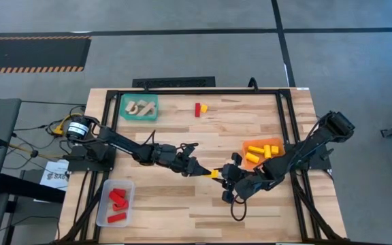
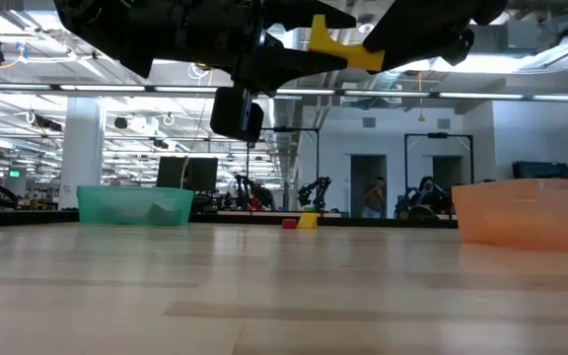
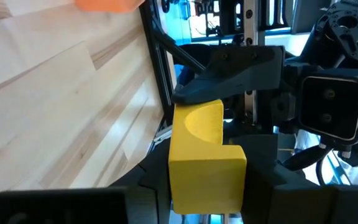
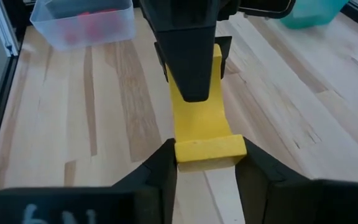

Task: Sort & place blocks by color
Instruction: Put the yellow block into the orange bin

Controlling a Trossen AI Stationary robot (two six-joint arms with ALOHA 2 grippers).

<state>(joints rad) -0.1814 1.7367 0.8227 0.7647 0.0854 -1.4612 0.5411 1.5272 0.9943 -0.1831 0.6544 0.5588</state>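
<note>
Mid-air handover of one yellow block point(image 1: 214, 173) between the two arms, above the middle of the table point(image 1: 182, 211) and clear of its surface in the low view. Biggest risk, judging from here — a drop, if one side lets go before the other has a firm bite, or a twist of the notched piece if both pull at once. Also a chance of finger-to-finger contact, with so little of the block left free between them. Left gripper point(image 3: 207, 186) narrowed around one end of the block, fingers pressed to its flanks, so seemingly clamping. Right gripper point(image 4: 207, 165) likewise partly closed on the opposite end, pads against both sides — but opening to let go. Nearby, just beside the right arm, the orange tray point(image 1: 263, 152) with other yellow pieces, the likely destination.
</note>
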